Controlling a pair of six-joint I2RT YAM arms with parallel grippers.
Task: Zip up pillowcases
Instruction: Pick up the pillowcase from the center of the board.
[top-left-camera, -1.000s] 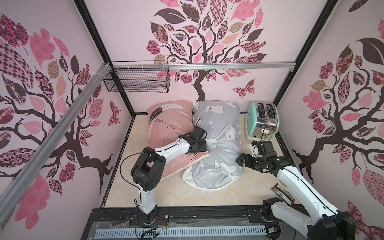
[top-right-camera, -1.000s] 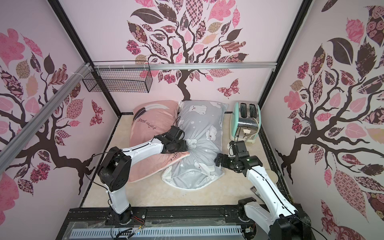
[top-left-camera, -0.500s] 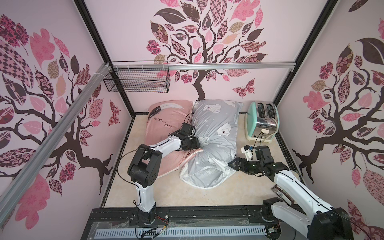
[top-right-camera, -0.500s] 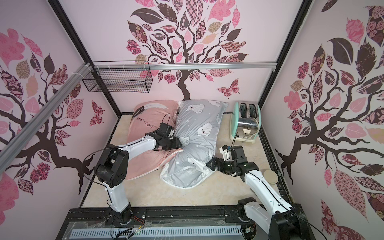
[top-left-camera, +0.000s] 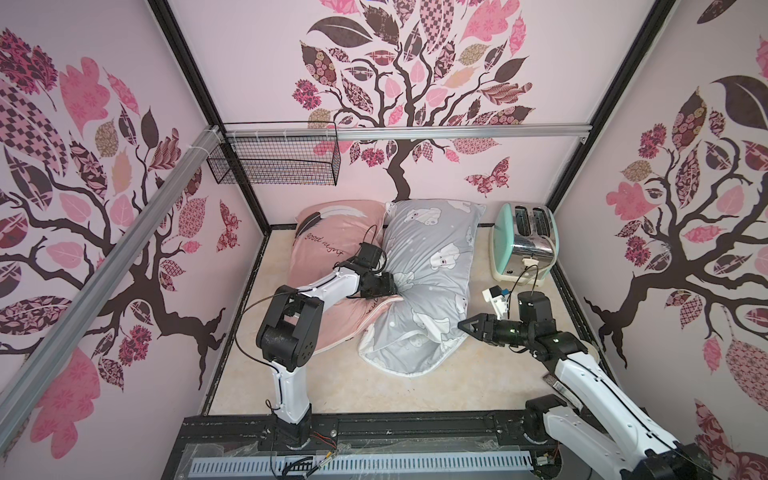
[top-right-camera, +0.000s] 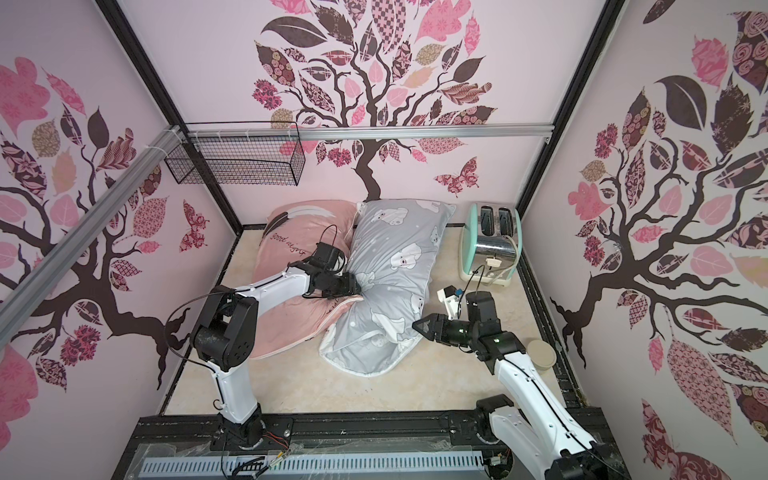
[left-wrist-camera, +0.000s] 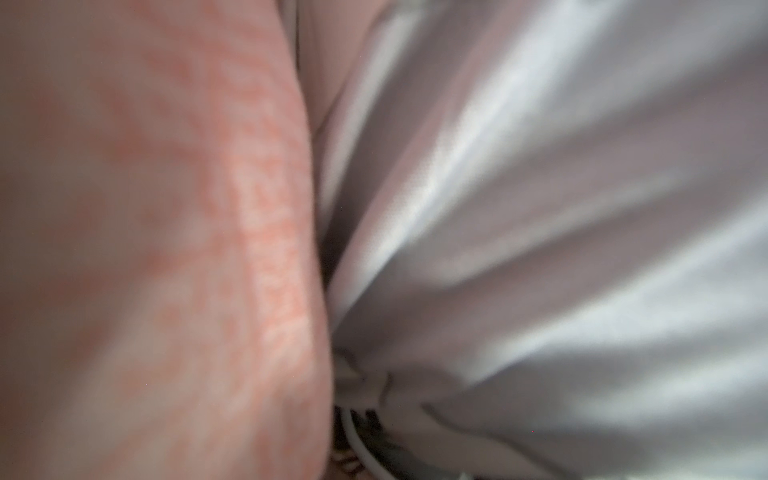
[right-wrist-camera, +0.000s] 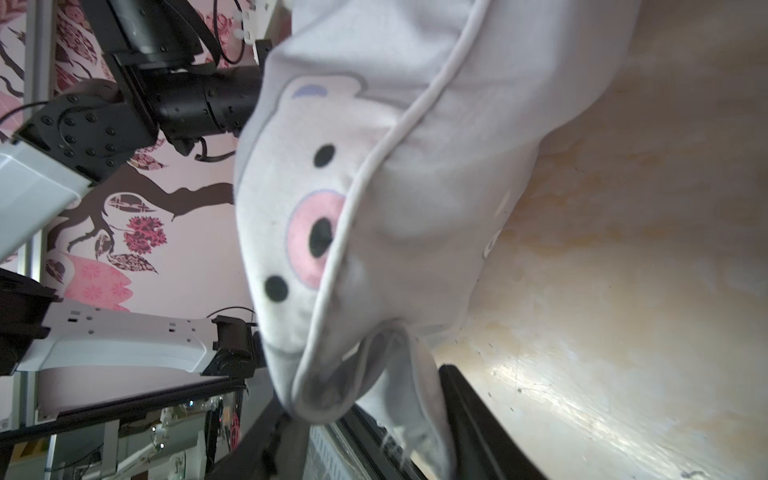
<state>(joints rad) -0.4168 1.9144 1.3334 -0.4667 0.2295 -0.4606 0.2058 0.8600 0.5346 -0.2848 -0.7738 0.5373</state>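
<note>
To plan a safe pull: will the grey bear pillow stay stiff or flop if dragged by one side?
Probably floppy: the grey pillow bends and creases sharply where the left end effector pinches it. Likely light for its size, looking puffy. The smooth tabletop may let it slide.

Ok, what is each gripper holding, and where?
Left gripper pinches the grey pillow at its bunched left edge; right gripper straddles its right edge, grip unclear.

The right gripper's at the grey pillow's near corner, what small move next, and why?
Probably close the right gripper firmly on that corner: the grey pillow has its piped edge between the jaws, and the left gripper grips its opposite side.
</note>
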